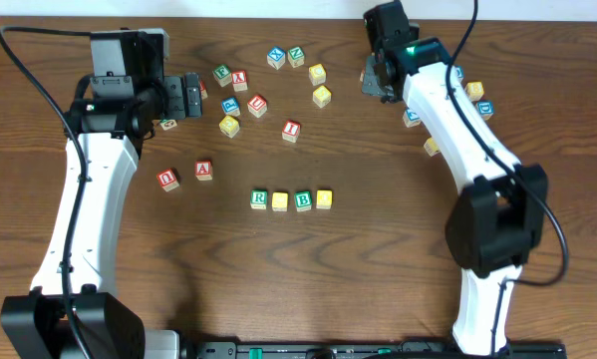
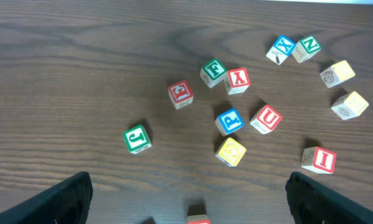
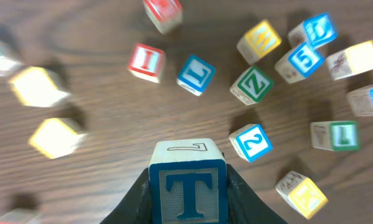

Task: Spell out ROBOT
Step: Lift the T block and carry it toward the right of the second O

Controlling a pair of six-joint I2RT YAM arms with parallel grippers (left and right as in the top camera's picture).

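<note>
Overhead shows four of five set in a row on the table [image 1: 378, 279]: green R [image 1: 259, 199], first yellow cube [image 1: 280, 200], green B [image 1: 303, 200], second yellow cube [image 1: 324, 198]. Blue T [image 3: 189, 186] is clamped in the right tool [image 3: 188, 202], well away from the row and not yet placed. Left tool [image 2: 186, 200] is wide open, empty.

T cube [image 3: 189, 190] cut by bottom edge, yellow cubes [image 3: 40, 87] blurred

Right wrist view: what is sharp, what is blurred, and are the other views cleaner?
Right wrist: T cube between the fingers is sharp, yellow cubes at left are smeared. Left wrist: lettered cubes crisp, dark fingers soft. Overhead: evenly lit, no glare.
</note>
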